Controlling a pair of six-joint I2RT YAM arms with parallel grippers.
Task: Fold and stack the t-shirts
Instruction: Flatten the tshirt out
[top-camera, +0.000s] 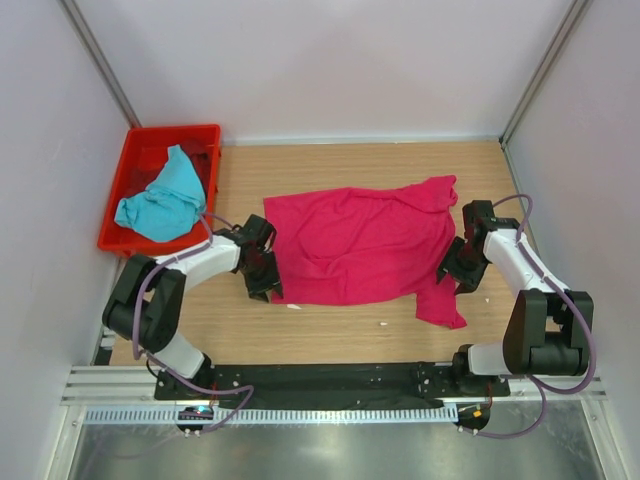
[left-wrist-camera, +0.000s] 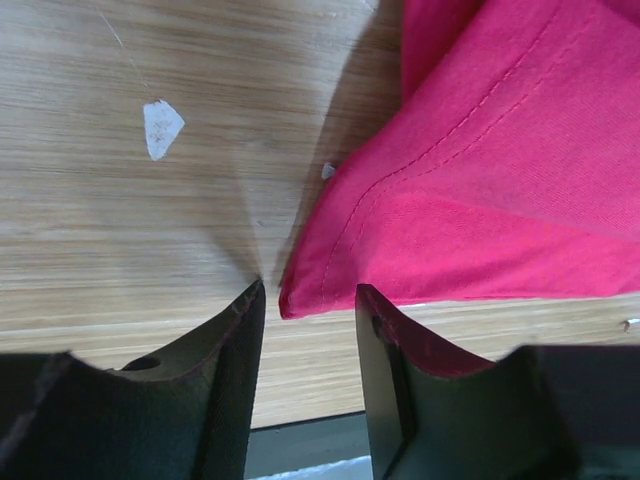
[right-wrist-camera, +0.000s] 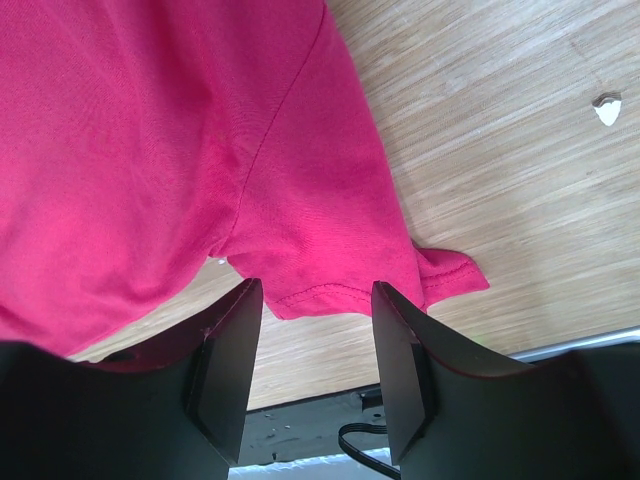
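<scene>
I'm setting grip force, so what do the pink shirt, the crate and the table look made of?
The pink shirt looks like soft knit cloth, likely cotton jersey, matte; stitched hems and wrinkles show. The crate looks like rigid red plastic, slightly glossy, with a moulded rim. The table is wood or wood-look laminate, smooth, with straight grain lines; which one I cannot tell.

We see bright, even overhead light on the wooden table (top-camera: 330, 335), only soft shadows beside the pink shirt (top-camera: 360, 245), and in the wrist views sharp stitching on the cloth while the dark fingers (left-wrist-camera: 225, 390) at the bottom go slightly soft and underlit.
</scene>
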